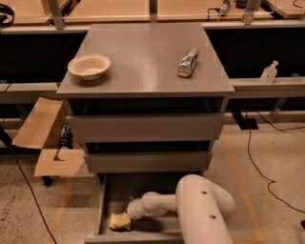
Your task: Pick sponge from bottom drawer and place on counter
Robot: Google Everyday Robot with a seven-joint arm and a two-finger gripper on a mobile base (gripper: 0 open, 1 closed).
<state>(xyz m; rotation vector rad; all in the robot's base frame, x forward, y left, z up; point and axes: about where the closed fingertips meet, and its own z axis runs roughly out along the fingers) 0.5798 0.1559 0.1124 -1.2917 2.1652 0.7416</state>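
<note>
Sponge [115, 223] by tool [126, 219], bottom drawer [102, 206]

Bowl [89, 66], pale, round, upright near the left edge of the grey surface [143, 57]. Silvery can [188, 62], lying on its side on the right half, well apart from the bowl. Two wider grey drawers, upper [145, 127] and middle [147, 161], fronts plain. Cardboard box [40, 125], flaps open, on the speckled floor [276, 190] at left. Clear pump bottle [269, 72], upright on a ledge at right. Black cable [255, 167] trailing over the floor. Light wooden tabletops [109, 9] behind.
</note>
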